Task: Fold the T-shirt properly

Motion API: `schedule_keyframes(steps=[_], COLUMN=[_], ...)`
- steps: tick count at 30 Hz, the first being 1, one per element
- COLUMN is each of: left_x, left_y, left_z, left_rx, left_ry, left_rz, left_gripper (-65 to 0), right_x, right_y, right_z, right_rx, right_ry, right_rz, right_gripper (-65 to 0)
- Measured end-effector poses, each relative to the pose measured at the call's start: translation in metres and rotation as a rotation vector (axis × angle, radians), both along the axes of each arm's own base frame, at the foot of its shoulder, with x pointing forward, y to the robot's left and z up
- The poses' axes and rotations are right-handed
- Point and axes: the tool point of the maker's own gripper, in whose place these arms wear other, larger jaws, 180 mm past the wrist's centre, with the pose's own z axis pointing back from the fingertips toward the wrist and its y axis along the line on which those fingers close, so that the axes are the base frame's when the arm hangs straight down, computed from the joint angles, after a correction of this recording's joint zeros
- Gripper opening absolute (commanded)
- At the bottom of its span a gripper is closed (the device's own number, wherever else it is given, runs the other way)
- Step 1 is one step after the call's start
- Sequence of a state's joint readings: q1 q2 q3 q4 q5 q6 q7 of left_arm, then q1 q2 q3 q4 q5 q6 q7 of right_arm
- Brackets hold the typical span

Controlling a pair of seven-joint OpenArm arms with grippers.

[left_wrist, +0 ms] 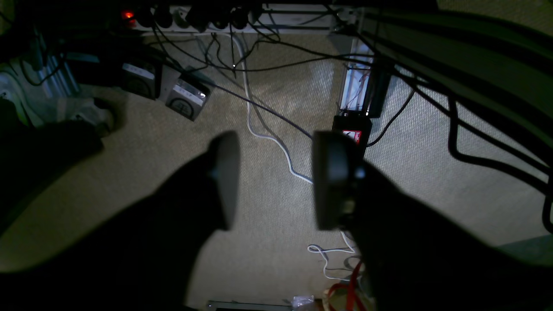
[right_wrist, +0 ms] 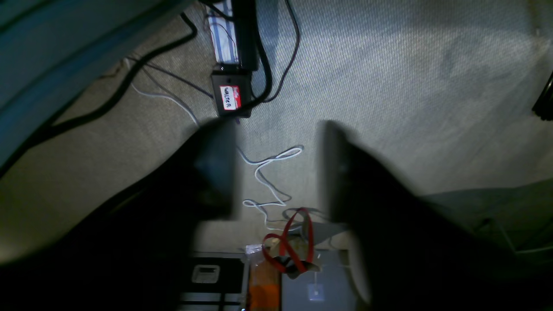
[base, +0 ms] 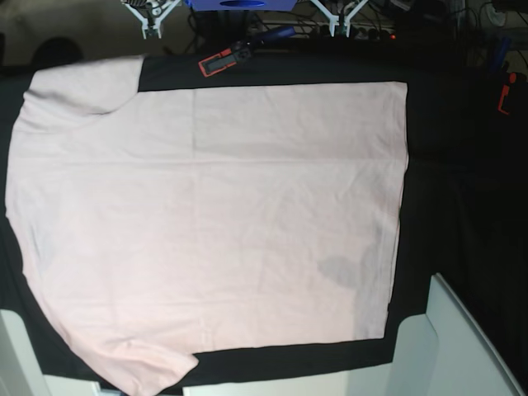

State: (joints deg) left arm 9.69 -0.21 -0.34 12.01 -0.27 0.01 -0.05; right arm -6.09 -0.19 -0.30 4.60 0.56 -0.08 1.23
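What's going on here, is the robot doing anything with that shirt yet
Not yet. The pale pink T-shirt lies spread flat, plain side up, on the black table cloth, with no fold made. Both grippers show at the top edge of the base view. Both wrist cameras look down at carpet and cables: the left end effector and right end effector are open and empty.

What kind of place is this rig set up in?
Likely a robotics lab or workshop: a T-shirt laid flat on a black table cloth, a power strip with tangled cables on carpet below.
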Motion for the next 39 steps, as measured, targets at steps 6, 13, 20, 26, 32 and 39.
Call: schedule_keyframes(steps=[6,13,20,26,32,39], left_x=[0.0005,0.0018,0.0015,0.0018,0.0016,0.0013], left_y=[0.0001,0.0,-0.0007,-0.0007,-0.0008,-0.0008], left_z=[0.0,-0.0001,-0.0001,-0.0001,-0.0001,-0.0001], left_rx=[0.0,0.0,-0.001,-0.001,-0.002,-0.002], left_ry=[-0.001,-0.003,-0.001,-0.002,-0.002,-0.001], left_rz=[0.001,0.0,-0.011,-0.01,-0.012,-0.011], left_gripper=[-60.6,-43.2,-50.6,-65.0,-65.0,-65.0], right_x=[0.0012,0.0027,0.0026,0.0026,0.0023,0.0023], right_y=[0.0001,0.0017,0.0014,0.0014,0.0015,0.0015], right_z=[-0.0001,-0.0001,-0.0001,-0.0001,-0.0001,-0.0001], right_rx=[0.0,0.002,0.002,0.002,0.002,0.002], right_ry=[-0.002,-0.004,-0.005,-0.005,-0.004,-0.004], right_rz=[-0.002,-0.002,-0.003,-0.002,0.001,-0.001], right_gripper=[-53.5,-27.1,-39.5,-64.3,-65.0,-65.0])
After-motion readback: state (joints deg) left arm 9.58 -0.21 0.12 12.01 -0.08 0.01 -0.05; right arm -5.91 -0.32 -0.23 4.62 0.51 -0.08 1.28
